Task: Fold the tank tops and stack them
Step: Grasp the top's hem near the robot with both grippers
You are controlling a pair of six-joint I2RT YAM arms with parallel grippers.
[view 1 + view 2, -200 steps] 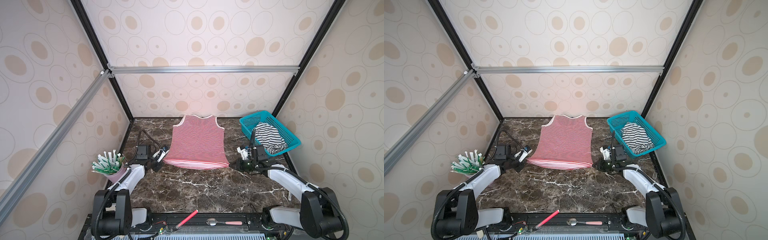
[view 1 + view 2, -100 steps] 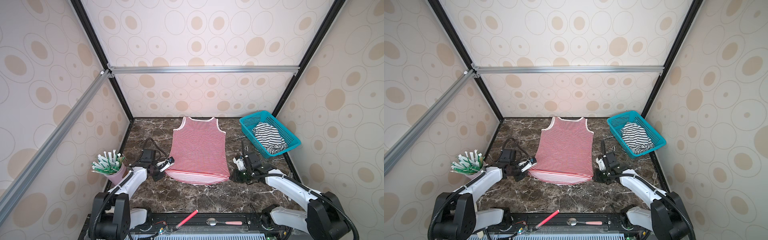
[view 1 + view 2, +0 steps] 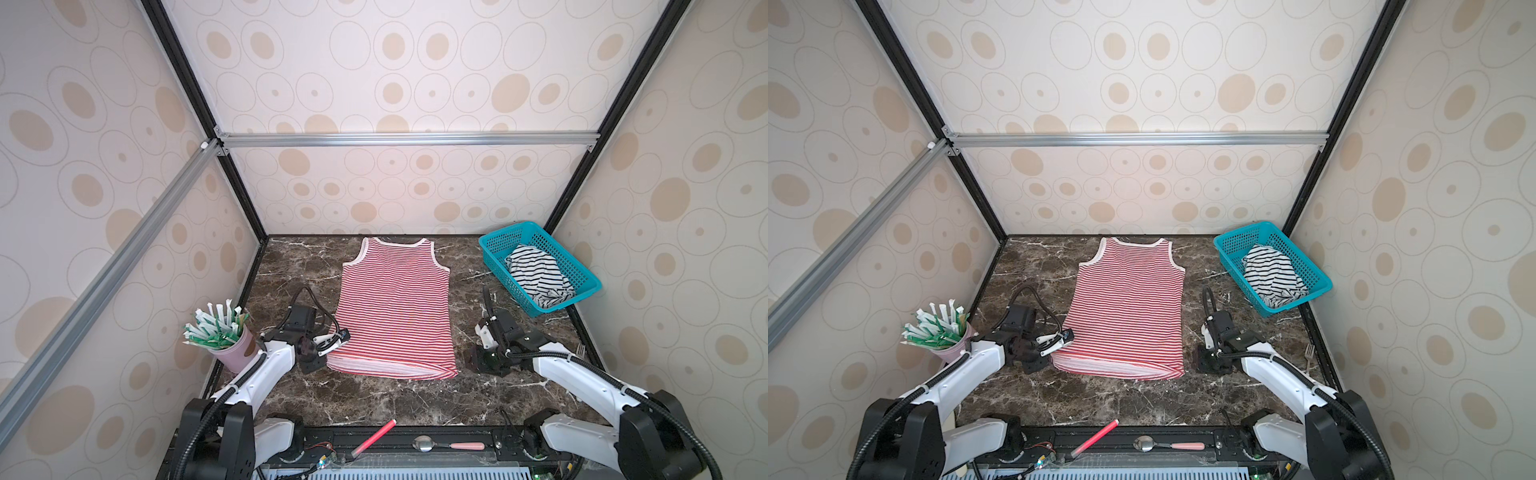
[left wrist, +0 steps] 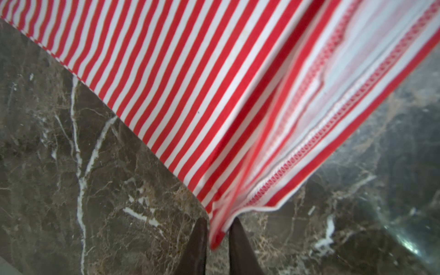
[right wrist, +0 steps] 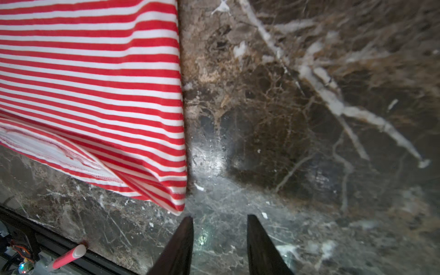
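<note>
The red-and-white striped tank top (image 3: 395, 307) (image 3: 1129, 307) lies flat mid-table, neck toward the back wall, with its front hem slightly turned up. My left gripper (image 3: 336, 338) (image 4: 217, 222) is at the hem's left corner. Its jaws stand a little apart, and the blurred corner of the cloth (image 4: 214, 83) hangs loosely between them. My right gripper (image 3: 473, 361) (image 5: 219, 217) is open over bare marble, just off the hem's right corner (image 5: 178, 204). The black-and-white striped tank top (image 3: 536, 278) (image 3: 1273, 276) sits crumpled in the teal basket (image 3: 586, 286).
A pink cup of wrapped sticks (image 3: 220, 332) stands at the left edge beside my left arm. A red marker (image 3: 374, 436) and a spoon (image 3: 449, 445) lie on the front rail. A fork (image 3: 579, 351) rests near the right edge.
Both grippers drew the red top's hem toward the front edge, then their jaws parted. The right corner now lies free, and the left corner is slipping out.
</note>
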